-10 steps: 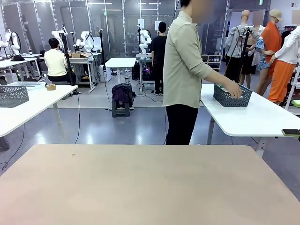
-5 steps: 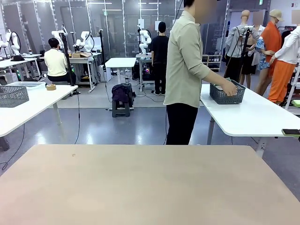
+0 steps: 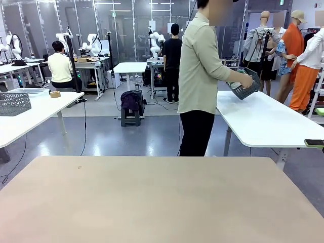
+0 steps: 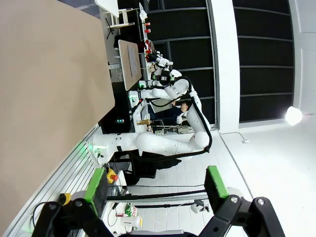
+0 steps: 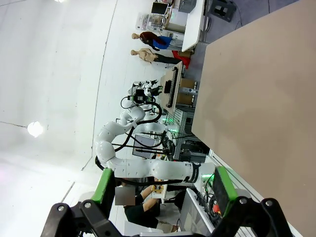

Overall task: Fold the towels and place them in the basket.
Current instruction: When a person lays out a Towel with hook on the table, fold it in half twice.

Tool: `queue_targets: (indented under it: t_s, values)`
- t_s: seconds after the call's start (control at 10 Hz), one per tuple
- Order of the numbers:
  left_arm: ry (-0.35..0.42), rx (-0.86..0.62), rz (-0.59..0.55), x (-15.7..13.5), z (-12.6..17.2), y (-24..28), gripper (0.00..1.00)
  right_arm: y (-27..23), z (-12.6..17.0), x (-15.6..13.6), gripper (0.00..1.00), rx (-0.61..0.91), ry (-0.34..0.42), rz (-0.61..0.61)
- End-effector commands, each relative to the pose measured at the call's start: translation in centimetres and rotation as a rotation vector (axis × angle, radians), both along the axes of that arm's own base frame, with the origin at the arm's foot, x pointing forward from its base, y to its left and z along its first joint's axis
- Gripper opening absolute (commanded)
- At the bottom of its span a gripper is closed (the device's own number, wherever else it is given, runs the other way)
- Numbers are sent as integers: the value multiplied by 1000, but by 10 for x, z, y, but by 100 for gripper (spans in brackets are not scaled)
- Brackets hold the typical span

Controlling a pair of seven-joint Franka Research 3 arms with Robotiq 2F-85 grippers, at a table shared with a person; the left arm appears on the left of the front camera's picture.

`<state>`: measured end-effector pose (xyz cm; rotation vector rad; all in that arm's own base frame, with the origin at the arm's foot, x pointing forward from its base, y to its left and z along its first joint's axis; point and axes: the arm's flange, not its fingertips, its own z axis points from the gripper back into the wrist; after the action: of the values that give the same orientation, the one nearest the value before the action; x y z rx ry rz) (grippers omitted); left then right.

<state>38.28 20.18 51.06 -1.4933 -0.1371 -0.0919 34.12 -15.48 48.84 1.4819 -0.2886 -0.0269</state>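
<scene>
Front view: bright, even overhead light, sharp pic; glossy floor [image 3: 126, 142] reflects. Wrist views warp at edges; ceiling lamp [image 4: 294, 115] flares.

Work table [image 3: 152, 202] in foregrnd, nearest cam. Person [image 3: 200, 76] stands behind its far edge, rt of centre, turned toward side table [image 3: 268, 124] at rt. Basket [image 3: 244, 90] held in person's hands [image 3: 246, 80], tilted, over side table's left end. Flat device [image 3: 314, 143] on side table's near-rt edge. 2nd table [image 3: 35, 119] at left w/ another basket [image 3: 14, 104] on it, small box [image 3: 54, 93] behind that. Stool [image 3: 130, 119] w/ bag [image 3: 130, 100] on top btwn the two side tables, farther back.
</scene>
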Motion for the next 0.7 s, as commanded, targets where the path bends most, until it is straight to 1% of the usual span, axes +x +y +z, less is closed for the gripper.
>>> queue_targets:
  t_s: [0.0,0.6]
  values:
    - [-2,3,6,-1,1,-1,100,0,1,0,100,-1,-1,-1]
    - [-2,3,6,-1,1,-1,100,0,1,0,100,-1,-1,-1]
